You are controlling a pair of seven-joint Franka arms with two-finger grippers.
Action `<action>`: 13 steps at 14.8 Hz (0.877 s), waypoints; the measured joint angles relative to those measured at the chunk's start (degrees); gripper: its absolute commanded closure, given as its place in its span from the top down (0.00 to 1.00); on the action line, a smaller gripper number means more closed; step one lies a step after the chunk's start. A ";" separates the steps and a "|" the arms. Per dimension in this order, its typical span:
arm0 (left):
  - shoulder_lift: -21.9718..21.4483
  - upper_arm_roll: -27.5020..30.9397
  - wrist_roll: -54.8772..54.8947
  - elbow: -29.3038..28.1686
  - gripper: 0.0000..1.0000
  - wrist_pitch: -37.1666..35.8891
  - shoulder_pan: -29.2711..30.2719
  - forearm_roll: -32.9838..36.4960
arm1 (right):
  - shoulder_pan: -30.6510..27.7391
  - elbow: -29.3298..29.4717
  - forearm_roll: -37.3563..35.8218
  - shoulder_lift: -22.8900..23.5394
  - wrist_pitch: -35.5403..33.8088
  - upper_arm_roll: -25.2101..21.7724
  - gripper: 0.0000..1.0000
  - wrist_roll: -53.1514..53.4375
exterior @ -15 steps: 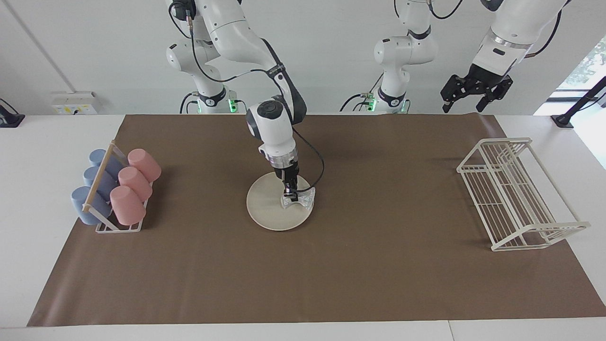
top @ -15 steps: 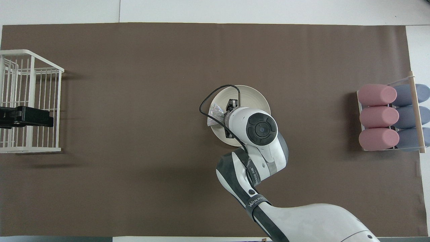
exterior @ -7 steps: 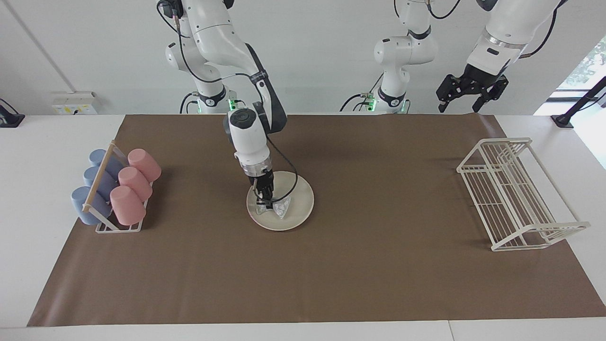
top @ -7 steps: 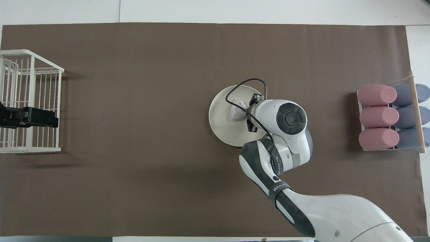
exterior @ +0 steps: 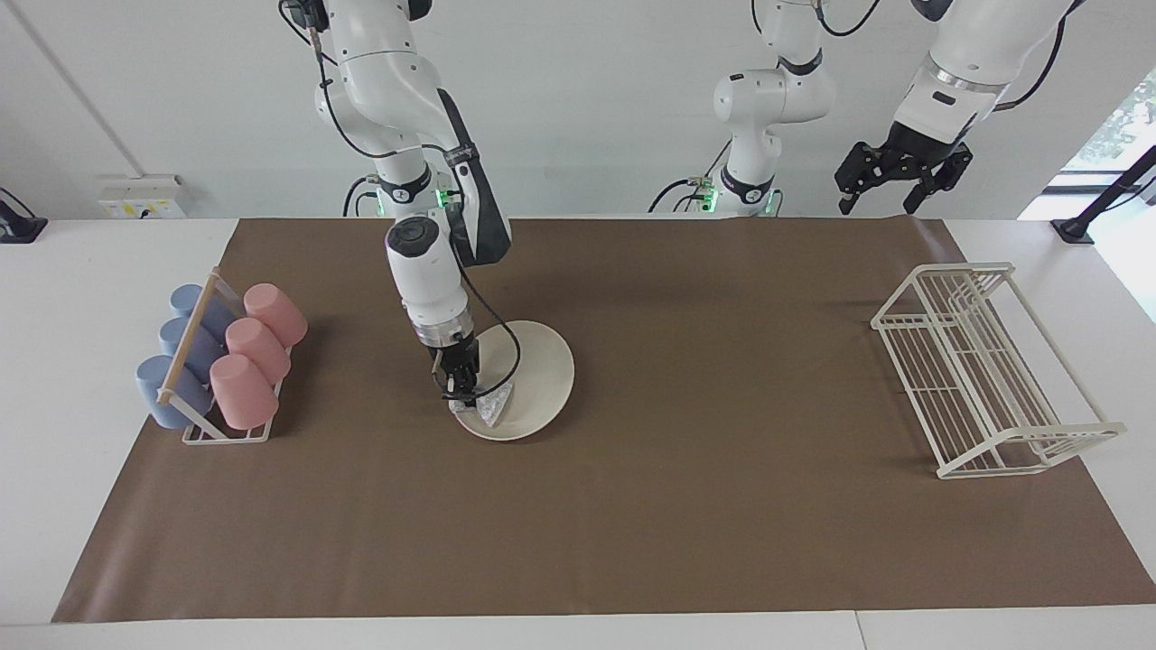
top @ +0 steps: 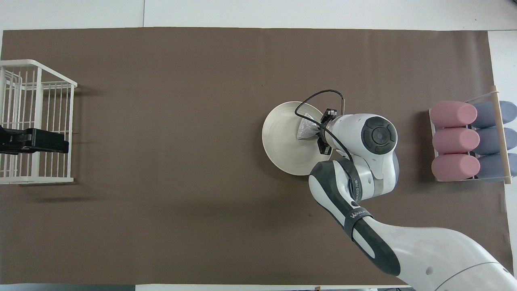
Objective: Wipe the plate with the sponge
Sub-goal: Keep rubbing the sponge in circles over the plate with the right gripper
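Right tool [exterior: 463, 394] is clamped on the sponge [exterior: 492, 408], pressing it onto the plate [exterior: 533, 370] at the rim toward the right arm's end of the counter. Over the last second it has swept there from the rim toward the left arm's end, and the plate slid with it; wiping looks well underway. Left tool [exterior: 903, 171], open, waits over the counter's edge near the wire rack [exterior: 984, 370]. The cup rack [exterior: 221, 361] lies beside the plate, apart; continued sliding could close that gap.

White wall [exterior: 587, 108] — bright window [exterior: 1115, 126]
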 measured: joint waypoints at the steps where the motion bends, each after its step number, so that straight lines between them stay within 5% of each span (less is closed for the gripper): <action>1: 0.00 -0.02 0.00 0.00 1.00 0.00 0.00 0.00 | 0.46 0.03 0.00 -0.08 0.01 -0.03 0.00 0.30; 13: -0.01 -0.05 0.00 -0.06 1.00 -0.02 -0.01 0.00 | 11.25 2.33 0.00 1.62 3.22 0.28 0.00 12.59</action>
